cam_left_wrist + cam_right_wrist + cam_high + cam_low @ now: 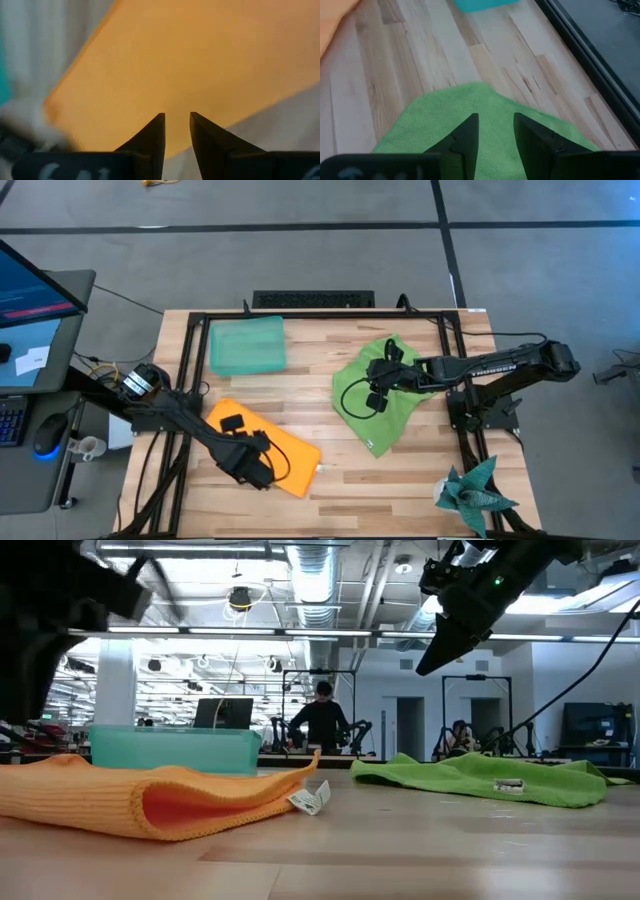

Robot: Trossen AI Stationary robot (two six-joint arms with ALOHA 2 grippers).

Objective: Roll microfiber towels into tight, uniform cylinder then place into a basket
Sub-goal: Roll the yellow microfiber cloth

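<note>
Two towels lie on the wooden table [330, 420], none rolled. The orange towel [275, 442] sits at about 7 o'clock from the table's middle, a flat folded rectangle set at a slant; from the low view its near edge shows a soft doubled fold with a fine ribbed knit and a small white tag [311, 800] at one corner. The green towel [385, 412] lies at about 3 o'clock, spread loose and rumpled in a rough diamond, its weave fine and fuzzy, with a white label on its near side.

One basket [247, 345], a shallow translucent teal plastic rectangle with low walls, stands at about 11 o'clock, apart from both towels and holding neither.

The left gripper [262, 471] hangs over the orange towel's near end, its two dark pointed fingers [152, 137] a narrow gap apart with nothing between them. The right gripper [378, 392] hovers over the green towel, raised clear of it, fingers [466, 137] parted a little wider and likewise empty.

One spiky teal star [478, 492] rests at 5 o'clock by the table's corner.
</note>
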